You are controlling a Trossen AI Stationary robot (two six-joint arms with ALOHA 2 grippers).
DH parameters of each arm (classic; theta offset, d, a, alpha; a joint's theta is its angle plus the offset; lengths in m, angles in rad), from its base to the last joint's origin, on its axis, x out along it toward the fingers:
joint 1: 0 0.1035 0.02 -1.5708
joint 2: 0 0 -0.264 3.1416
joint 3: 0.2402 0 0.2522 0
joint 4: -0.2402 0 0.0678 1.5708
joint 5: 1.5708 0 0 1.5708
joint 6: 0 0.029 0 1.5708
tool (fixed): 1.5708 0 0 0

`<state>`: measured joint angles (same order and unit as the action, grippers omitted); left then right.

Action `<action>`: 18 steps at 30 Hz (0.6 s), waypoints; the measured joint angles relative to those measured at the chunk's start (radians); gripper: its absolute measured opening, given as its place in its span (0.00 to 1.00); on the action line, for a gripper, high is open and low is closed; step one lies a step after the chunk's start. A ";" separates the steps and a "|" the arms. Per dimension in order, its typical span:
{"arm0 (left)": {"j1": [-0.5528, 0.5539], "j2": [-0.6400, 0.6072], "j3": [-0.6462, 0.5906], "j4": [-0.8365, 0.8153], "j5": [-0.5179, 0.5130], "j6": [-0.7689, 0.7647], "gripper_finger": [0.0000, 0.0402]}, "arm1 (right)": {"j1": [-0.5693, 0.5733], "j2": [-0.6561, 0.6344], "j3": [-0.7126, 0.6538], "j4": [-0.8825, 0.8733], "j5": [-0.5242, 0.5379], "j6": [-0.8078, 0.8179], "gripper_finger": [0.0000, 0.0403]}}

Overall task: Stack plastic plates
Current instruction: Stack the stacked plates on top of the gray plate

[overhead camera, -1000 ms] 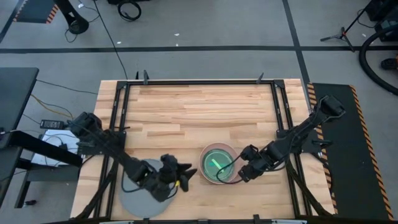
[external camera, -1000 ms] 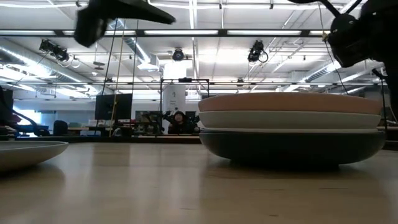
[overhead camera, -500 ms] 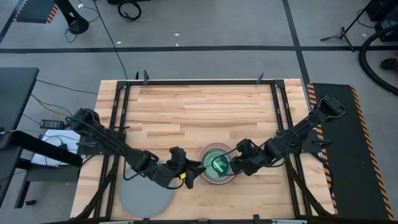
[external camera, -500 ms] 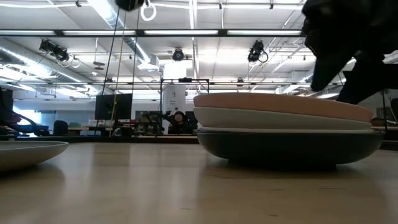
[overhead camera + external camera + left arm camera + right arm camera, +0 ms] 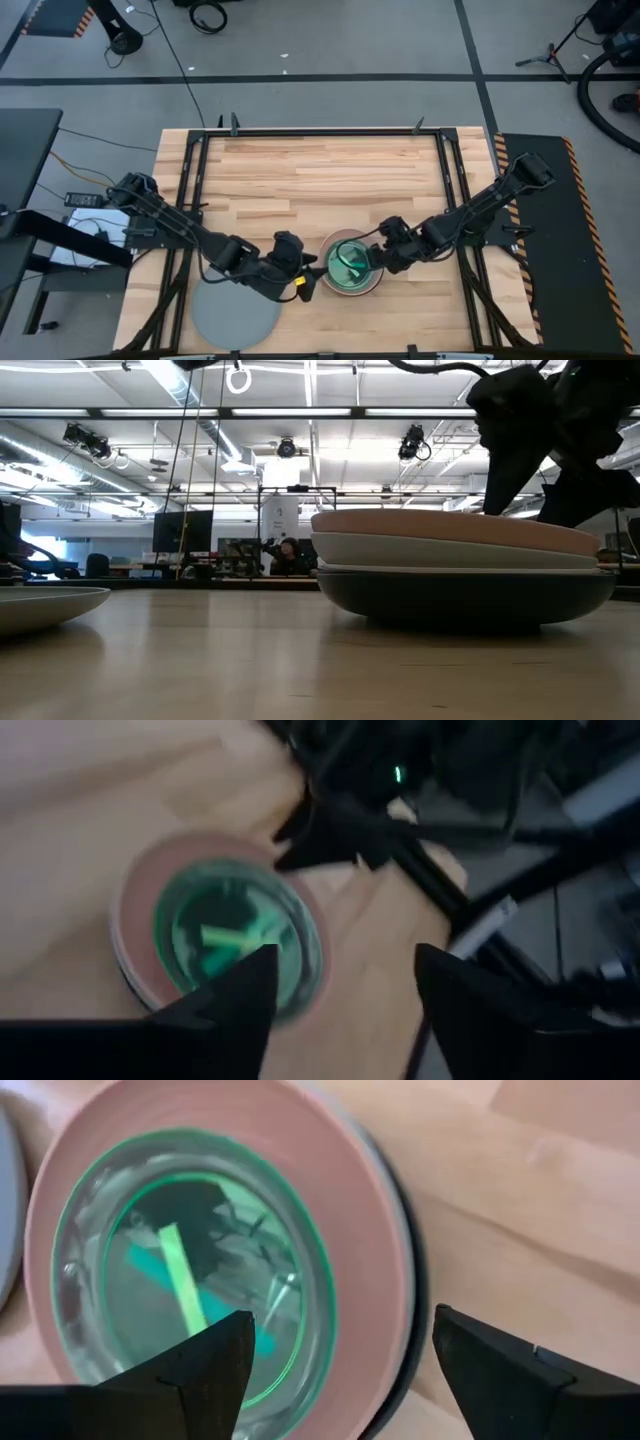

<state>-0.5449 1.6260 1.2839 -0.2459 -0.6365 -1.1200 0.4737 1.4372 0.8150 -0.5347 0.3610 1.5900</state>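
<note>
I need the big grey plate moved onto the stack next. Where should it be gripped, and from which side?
Grip the large grey plate by its rim, probably at the edge nearest the left gripper. It lies flat and apart from the stack, so the upturned lip seen in the low view is the only part jaws could close on.

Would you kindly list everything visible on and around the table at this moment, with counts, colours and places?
Plate stack: one pile, near edge of the table, right of centre. From the low view, a dark plate at the bottom, a cream plate above it, a salmon pink plate above that; from above, a glossy green-rimmed plate lies on top.
Large grey plate: one, alone at the near edge, left of the stack.
Table: one, light wood with a black frame.
Left gripper: open, raised well above the table, left of the stack.
Right gripper: open, at the stack's right rim.
</note>
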 joint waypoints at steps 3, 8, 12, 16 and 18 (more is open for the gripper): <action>0.011 -0.012 0.000 -0.038 0.083 -0.013 0.72 | -0.026 0.000 0.000 0.027 -0.059 -0.043 0.77; 0.071 -0.083 0.000 -0.108 0.161 0.036 0.86 | -0.074 -0.020 0.000 0.031 -0.095 -0.083 0.84; 0.106 -0.160 0.000 -0.213 0.165 0.028 0.89 | -0.114 -0.064 0.003 0.034 -0.101 -0.132 0.91; 0.125 -0.218 0.000 -0.309 0.145 -0.045 0.89 | -0.158 -0.116 0.003 0.029 -0.109 -0.178 0.96; 0.130 -0.224 0.001 -0.345 0.101 -0.080 0.89 | -0.180 -0.136 0.004 0.031 -0.110 -0.196 0.97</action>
<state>-0.4154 1.4021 1.2847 -0.5908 -0.5360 -1.1998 0.2933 1.3013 0.8188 -0.5041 0.2508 1.3936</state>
